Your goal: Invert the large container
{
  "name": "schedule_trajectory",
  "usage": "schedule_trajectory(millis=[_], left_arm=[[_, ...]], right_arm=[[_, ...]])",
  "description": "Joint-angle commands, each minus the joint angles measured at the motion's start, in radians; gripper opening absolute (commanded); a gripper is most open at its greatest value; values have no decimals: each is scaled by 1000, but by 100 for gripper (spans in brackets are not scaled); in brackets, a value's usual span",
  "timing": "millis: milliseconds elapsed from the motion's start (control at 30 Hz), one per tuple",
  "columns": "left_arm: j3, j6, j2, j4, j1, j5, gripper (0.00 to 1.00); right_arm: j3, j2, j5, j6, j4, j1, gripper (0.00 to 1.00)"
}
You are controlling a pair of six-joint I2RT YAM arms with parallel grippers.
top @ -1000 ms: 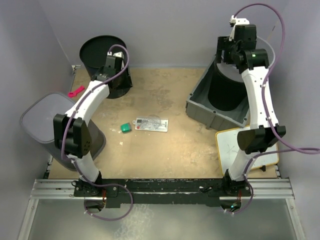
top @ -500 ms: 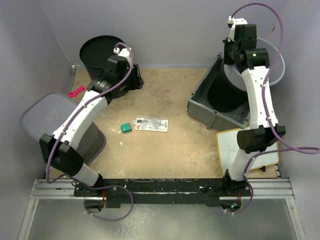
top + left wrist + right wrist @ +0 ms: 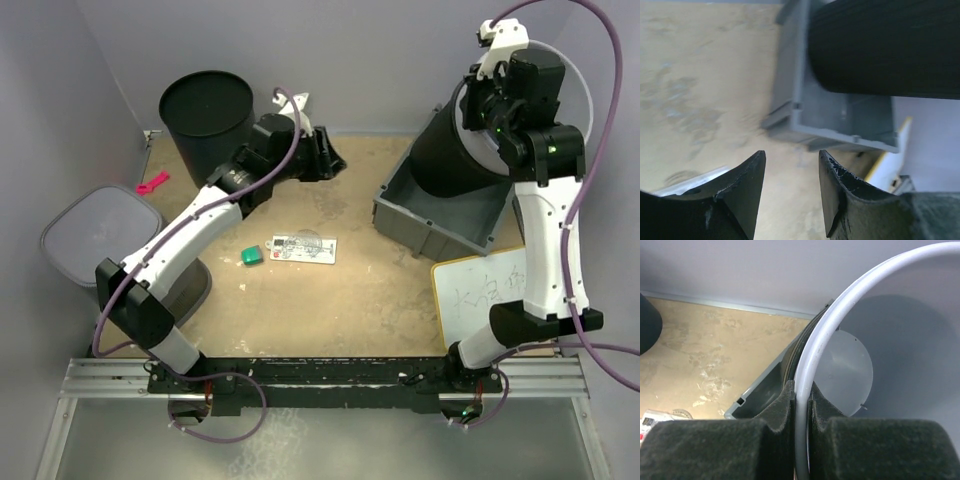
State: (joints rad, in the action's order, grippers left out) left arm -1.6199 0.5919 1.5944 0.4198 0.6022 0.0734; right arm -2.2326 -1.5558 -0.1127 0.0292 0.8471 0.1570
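Note:
The large container (image 3: pixel 450 155) is black and ribbed outside, pale grey inside, with a white rim (image 3: pixel 840 315). It leans over, its base low in the grey bin (image 3: pixel 430 225) and its mouth raised to the right. My right gripper (image 3: pixel 480 110) is shut on that rim, one finger inside and one outside, as the right wrist view shows (image 3: pixel 802 395). My left gripper (image 3: pixel 330 160) hangs open and empty over the table's back middle. In its wrist view the gripper (image 3: pixel 791 157) faces the black container (image 3: pixel 885 45) and the bin (image 3: pixel 840 115).
A black bucket (image 3: pixel 207 110) stands at the back left. A grey lidded tub (image 3: pixel 100 235) sits at the left edge with a pink clip (image 3: pixel 152 182) behind it. A green block (image 3: pixel 251 257) and a card (image 3: pixel 305 247) lie mid-table. A whiteboard (image 3: pixel 490 300) is at front right.
My right gripper has shut on the container's rim and tipped the container up and to the right. My left arm has swung from the black bucket toward the middle.

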Motion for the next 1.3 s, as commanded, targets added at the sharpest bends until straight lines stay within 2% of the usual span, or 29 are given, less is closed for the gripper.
schedule_trajectory(millis=[0,100,367,500,900,1267], left_arm=[[-58,153,31,-266,60,73,44],[-85,226,85,-343,95,98,44],[-31,495,215,-668,152,146,43],[-30,572,265,-766,171,156,43],[-94,661,377,-841,206,183,40],[-145,697,438,-857,229,191,32]], right_arm=[[61,13,-56,81,-153,56,0],[99,6,-141,101,-148,110,0],[153,5,-126,60,-145,119,0],[167,10,-124,51,-141,119,0],[176,13,-93,37,-132,121,0],[167,14,-81,31,-118,136,0]])
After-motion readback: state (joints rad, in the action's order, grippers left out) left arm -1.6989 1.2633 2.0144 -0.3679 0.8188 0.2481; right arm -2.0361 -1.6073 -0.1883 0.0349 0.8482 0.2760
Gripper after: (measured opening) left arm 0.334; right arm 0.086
